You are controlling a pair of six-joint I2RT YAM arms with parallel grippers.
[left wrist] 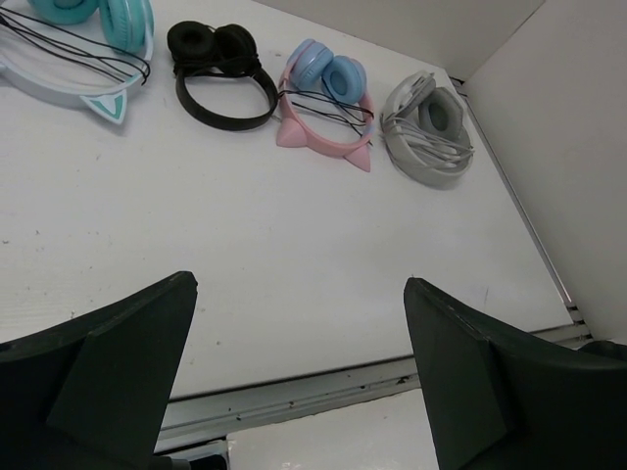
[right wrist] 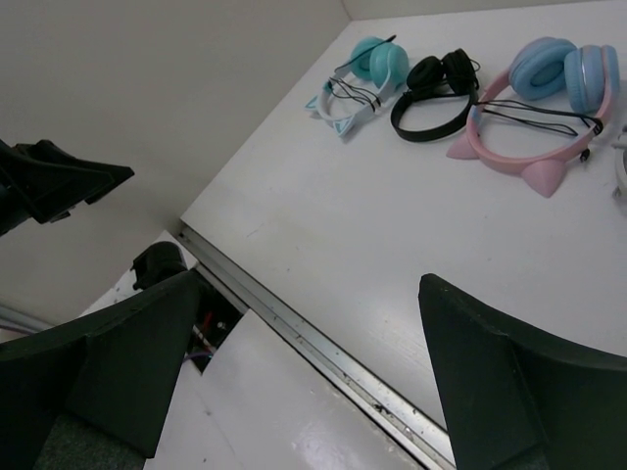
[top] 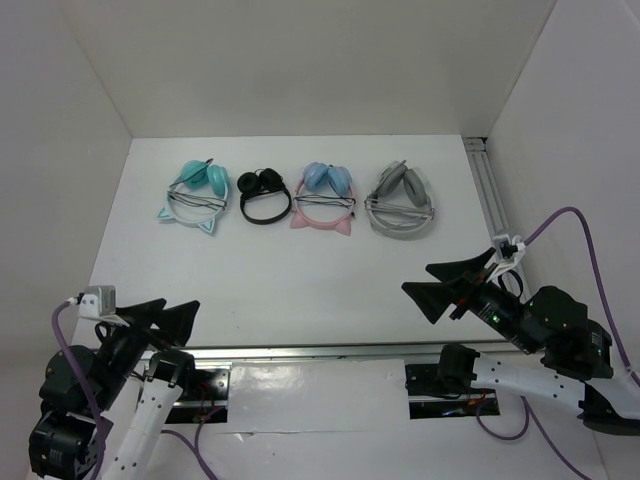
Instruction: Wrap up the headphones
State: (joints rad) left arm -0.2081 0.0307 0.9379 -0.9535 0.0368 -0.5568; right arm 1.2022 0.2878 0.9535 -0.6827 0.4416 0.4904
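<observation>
The teal headphones [top: 193, 195] with a pale cat-eared headband lie at the far left of a row at the back of the table, a thin black cable wound across the band. They also show in the left wrist view [left wrist: 83, 44] and the right wrist view [right wrist: 361, 76]. My left gripper [top: 166, 312] is open and empty near the table's front left edge. My right gripper [top: 428, 283] is open and empty near the front right. Both are far from the headphones.
In the same row stand a black pair [top: 262, 196], a pink cat-eared pair with blue cups [top: 325, 196] and a grey pair [top: 401, 200]. A metal rail [top: 320, 350] runs along the near table edge. White walls enclose the table.
</observation>
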